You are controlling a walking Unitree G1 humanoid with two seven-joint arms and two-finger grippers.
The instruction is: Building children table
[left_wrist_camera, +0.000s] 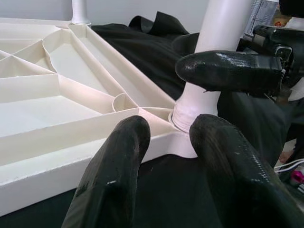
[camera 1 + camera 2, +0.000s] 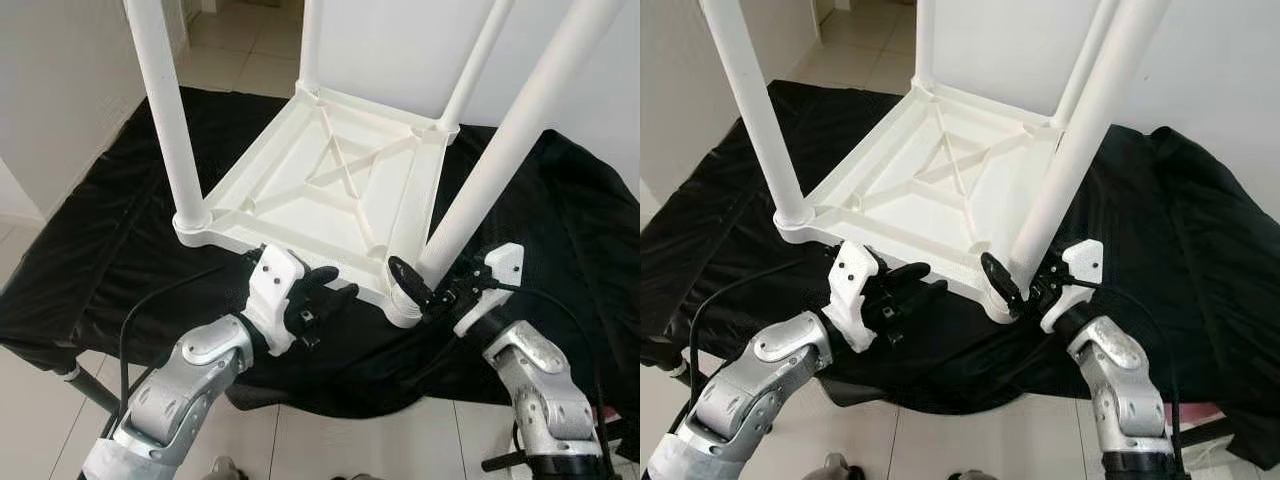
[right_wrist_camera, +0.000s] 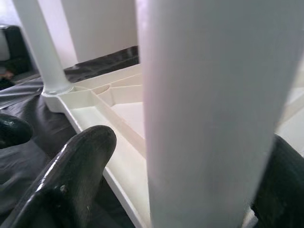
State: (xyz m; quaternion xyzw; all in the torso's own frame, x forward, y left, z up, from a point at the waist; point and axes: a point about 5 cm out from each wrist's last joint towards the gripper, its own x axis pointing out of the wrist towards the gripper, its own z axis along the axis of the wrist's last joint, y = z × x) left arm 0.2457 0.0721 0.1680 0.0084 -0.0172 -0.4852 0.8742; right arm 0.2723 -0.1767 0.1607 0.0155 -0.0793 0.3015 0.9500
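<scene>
A small white table (image 2: 330,180) is seen upside down on a bench covered by a black cloth (image 2: 110,250), with its four legs pointing up. The near right leg (image 2: 500,150) is straddled close to its bottom by the open right tool (image 2: 425,290), one finger on each side. The left tool (image 2: 325,295) is held with its fingers spread, just beside the table's near edge.

Table (image 2: 330,185) upside down on cloth (image 2: 110,240), four legs up. Left gripper (image 2: 325,295) just before table's near edge. Right gripper (image 2: 425,290) around near right leg (image 2: 500,150), finger either side, at near right corner
</scene>
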